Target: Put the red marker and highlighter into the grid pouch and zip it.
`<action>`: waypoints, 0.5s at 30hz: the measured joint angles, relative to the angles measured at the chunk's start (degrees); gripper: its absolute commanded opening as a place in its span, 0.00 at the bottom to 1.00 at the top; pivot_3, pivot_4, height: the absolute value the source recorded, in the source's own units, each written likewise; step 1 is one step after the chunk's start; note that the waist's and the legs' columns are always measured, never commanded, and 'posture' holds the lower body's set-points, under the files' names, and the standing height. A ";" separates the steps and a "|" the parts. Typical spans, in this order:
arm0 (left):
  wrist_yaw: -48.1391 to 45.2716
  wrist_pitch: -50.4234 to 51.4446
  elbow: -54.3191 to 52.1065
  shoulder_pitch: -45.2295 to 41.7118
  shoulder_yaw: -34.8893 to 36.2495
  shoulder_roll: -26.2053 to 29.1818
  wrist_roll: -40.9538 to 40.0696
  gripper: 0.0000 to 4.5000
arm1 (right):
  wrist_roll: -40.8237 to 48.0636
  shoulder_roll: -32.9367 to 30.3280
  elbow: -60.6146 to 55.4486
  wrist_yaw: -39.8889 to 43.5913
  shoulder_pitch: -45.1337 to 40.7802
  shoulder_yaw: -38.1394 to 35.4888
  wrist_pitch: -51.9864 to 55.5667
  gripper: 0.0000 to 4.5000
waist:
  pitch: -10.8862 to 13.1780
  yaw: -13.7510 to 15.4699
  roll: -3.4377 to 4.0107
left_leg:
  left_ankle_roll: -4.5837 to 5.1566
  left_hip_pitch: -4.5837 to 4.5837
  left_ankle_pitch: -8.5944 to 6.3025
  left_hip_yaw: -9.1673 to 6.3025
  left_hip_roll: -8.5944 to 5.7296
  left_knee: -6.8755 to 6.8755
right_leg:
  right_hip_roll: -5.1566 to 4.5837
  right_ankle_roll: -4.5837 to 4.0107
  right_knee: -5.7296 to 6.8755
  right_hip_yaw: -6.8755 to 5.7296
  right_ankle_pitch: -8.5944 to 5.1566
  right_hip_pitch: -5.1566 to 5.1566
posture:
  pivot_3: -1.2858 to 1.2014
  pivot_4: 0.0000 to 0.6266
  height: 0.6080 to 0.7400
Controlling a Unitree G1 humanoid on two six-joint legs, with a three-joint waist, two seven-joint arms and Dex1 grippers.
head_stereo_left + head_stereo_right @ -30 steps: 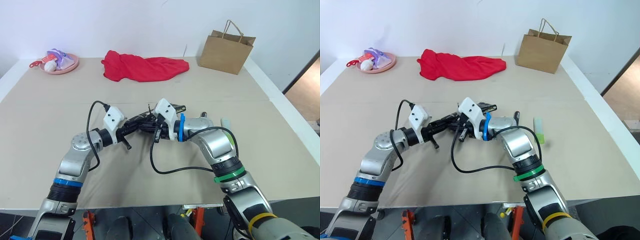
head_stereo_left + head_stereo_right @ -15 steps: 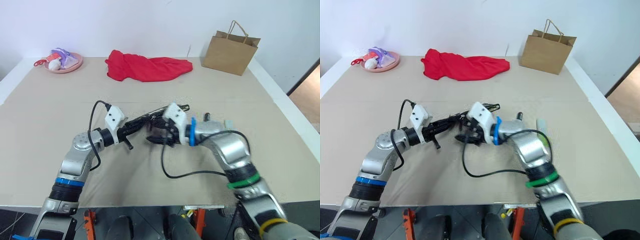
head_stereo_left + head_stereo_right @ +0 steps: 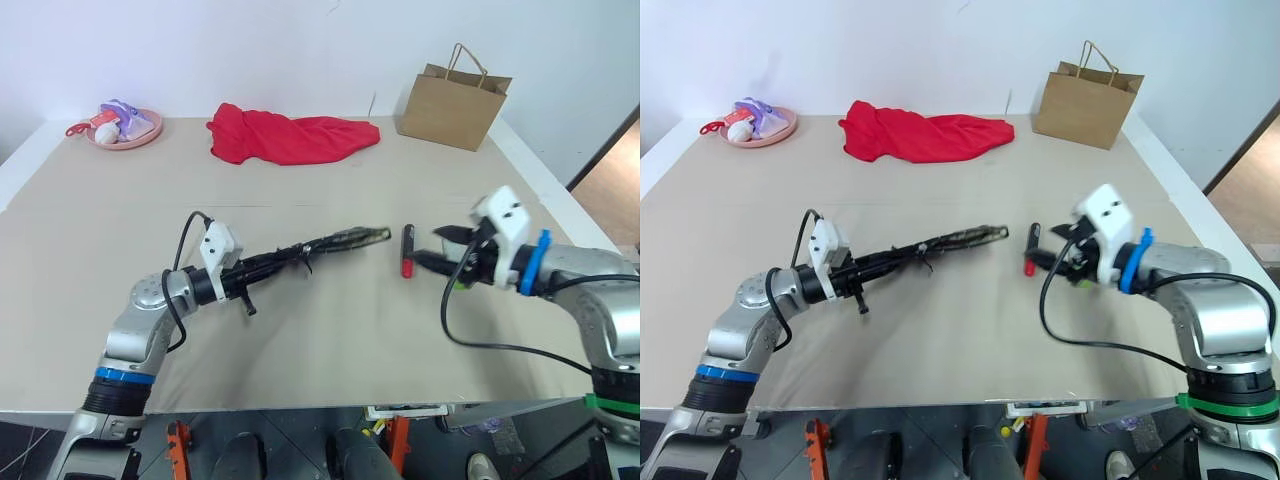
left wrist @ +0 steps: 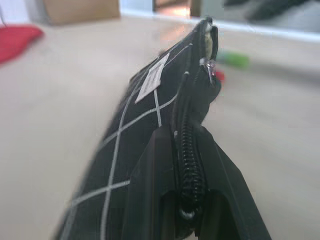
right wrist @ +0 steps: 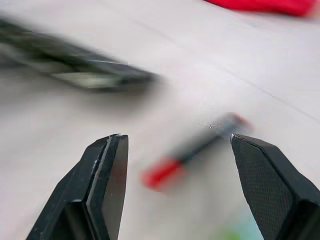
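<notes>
Near the worktop's (image 3: 330,330) middle lies the marker (image 3: 407,250), bare, with the pouch (image 3: 335,241) at its 9 o'clock, held out level and edge-on by the left claw (image 3: 268,262), clamped on the near end. Highlighter (image 4: 232,58) sits beyond, at the marker's 3 o'clock. A second ago both claws met at the pouch; now the right claw (image 3: 440,247) has swung away and stands wide just beside the marker, likely the next pick.

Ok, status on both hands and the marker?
Left hand shut on grid pouch. Right hand open, empty, beside red marker on the table. Nothing blocking.
</notes>
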 measured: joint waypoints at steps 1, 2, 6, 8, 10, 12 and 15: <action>-0.66 -0.06 0.05 0.00 -0.09 0.17 0.01 0.00 | -0.92 0.95 0.76 -2.30 0.79 0.00 0.37 0.78 | 0.00 0.00 0.00 | 0.00 -0.01 0.00 0.01 0.00 0.00 | 0.00 0.01 0.00 0.01 0.00 0.00 | 0.52 0.24 1.00; -0.97 -0.09 0.09 0.01 -0.18 0.34 0.03 0.00 | -1.45 1.94 1.45 -4.12 1.45 0.03 0.74 0.78 | 0.00 0.00 0.00 | 0.00 -0.01 0.00 0.02 0.00 0.00 | -0.01 0.02 0.00 0.02 -0.01 0.00 | 0.52 0.24 1.00; -1.93 -0.24 0.34 -0.02 -0.36 0.94 0.07 0.00 | -2.35 5.84 2.83 -9.51 3.22 0.08 2.68 0.78 | 0.00 -0.05 0.02 | 0.00 -0.04 0.00 0.07 -0.01 -0.02 | -0.02 0.03 0.00 0.07 -0.01 -0.03 | 0.52 0.24 1.00; -2.04 -0.31 0.45 -0.06 -0.50 0.95 0.08 0.00 | -2.48 6.32 2.83 -10.84 3.62 0.25 2.77 0.78 | 0.00 0.01 0.02 | 0.00 -0.06 0.00 0.07 -0.01 -0.02 | -0.03 0.03 -0.01 0.06 -0.02 -0.03 | 0.52 0.24 1.00; -2.11 -0.33 0.77 -0.13 -0.59 0.95 0.09 0.00 | -3.08 6.39 2.95 -12.07 4.46 0.28 2.60 0.78 | 0.00 0.04 0.02 | 0.00 -0.06 0.00 0.06 -0.02 -0.02 | -0.04 0.05 -0.01 0.05 -0.03 -0.03 | 0.52 0.24 1.00; -2.10 -0.33 0.81 -0.13 -0.59 0.95 0.09 0.00 | -3.41 6.73 4.47 -13.02 5.00 0.28 2.48 0.78 | 0.00 0.05 0.02 | 0.00 -0.06 -0.01 0.08 -0.02 -0.01 | -0.04 0.05 -0.02 0.06 -0.02 -0.03 | 0.52 0.24 1.00; -2.12 -0.33 0.80 -0.13 -0.64 0.95 0.09 0.00 | -3.44 6.93 6.42 -13.65 5.03 0.13 2.34 0.78 | 0.00 0.00 0.02 | 0.00 -0.05 0.00 0.08 -0.02 -0.01 | -0.03 0.06 -0.02 0.07 -0.02 -0.03 | 0.52 0.24 1.00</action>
